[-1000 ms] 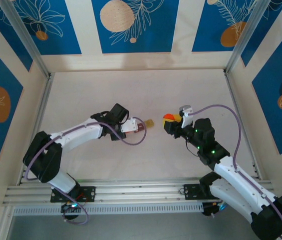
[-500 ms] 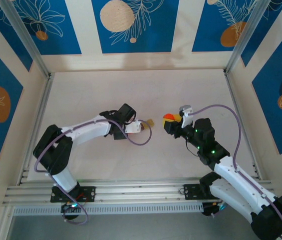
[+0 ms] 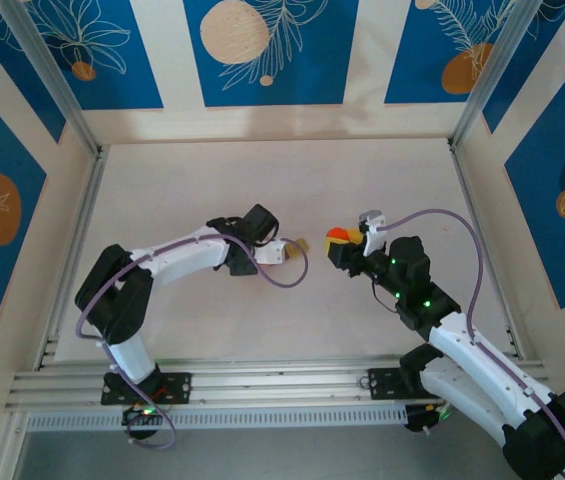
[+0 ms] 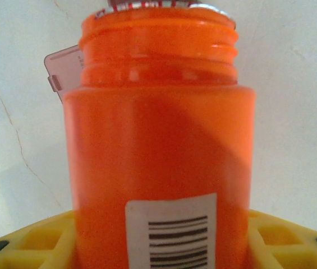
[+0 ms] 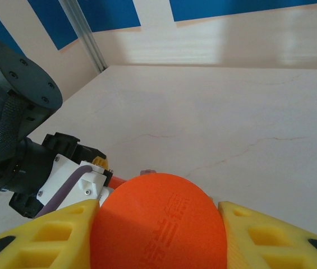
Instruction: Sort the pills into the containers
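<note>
Orange bottle (image 4: pixel 158 140) in left jaws, orange cap (image 5: pixel 161 221) in right jaws

Top external camera looks down on the table (image 3: pixel 192 190) from behind the bases. Wrist cameras face forward, close in; right wrist and top views share the left arm (image 5: pixel 18 140).
</note>
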Motion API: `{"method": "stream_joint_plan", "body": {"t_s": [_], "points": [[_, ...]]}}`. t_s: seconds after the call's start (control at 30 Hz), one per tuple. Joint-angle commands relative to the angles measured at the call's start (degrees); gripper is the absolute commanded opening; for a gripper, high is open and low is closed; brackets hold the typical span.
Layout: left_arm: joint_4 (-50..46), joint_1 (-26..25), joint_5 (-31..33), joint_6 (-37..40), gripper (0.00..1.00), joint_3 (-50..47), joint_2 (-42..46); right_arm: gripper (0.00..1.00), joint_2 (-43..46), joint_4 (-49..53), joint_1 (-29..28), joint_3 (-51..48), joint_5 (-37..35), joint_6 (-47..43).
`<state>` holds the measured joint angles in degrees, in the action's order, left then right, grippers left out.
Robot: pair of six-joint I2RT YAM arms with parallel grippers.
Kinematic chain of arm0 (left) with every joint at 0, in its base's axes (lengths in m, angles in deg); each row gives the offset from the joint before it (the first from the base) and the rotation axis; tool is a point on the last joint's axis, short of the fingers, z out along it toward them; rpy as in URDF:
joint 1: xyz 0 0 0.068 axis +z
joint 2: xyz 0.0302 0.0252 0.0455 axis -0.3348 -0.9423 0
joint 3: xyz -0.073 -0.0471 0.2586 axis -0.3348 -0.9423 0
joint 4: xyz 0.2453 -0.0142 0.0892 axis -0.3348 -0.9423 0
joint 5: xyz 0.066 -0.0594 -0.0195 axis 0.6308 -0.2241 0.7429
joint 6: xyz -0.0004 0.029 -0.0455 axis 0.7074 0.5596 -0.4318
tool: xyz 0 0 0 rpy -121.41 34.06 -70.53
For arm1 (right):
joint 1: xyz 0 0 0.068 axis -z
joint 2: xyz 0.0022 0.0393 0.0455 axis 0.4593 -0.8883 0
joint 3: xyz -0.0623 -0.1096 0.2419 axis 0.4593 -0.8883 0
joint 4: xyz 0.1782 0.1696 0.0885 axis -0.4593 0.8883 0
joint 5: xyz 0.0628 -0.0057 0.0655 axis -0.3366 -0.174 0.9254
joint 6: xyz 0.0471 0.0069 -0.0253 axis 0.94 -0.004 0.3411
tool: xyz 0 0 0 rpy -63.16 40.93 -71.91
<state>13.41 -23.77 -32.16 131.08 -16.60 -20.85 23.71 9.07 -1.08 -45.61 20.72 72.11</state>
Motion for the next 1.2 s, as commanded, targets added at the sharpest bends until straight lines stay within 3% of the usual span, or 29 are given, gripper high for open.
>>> {"method": "stream_joint_plan", "body": {"t_s": [0.0,0.83,1.17], "points": [[-2.49,-0.88,2.03,2.16,0.00,2.31,-1.70,0.00,0.36,-0.88,0.30,-0.15,0.88,-0.10],[-5.71,-2.84,8.98,7.38,0.00,6.98,-6.81,0.00,0.51,-0.70,0.25,-0.01,1.48,-0.04],[-4.33,-2.86,6.96,5.53,0.00,6.52,-6.37,0.00,0.51,-0.68,0.30,-0.05,1.57,0.01]]}}
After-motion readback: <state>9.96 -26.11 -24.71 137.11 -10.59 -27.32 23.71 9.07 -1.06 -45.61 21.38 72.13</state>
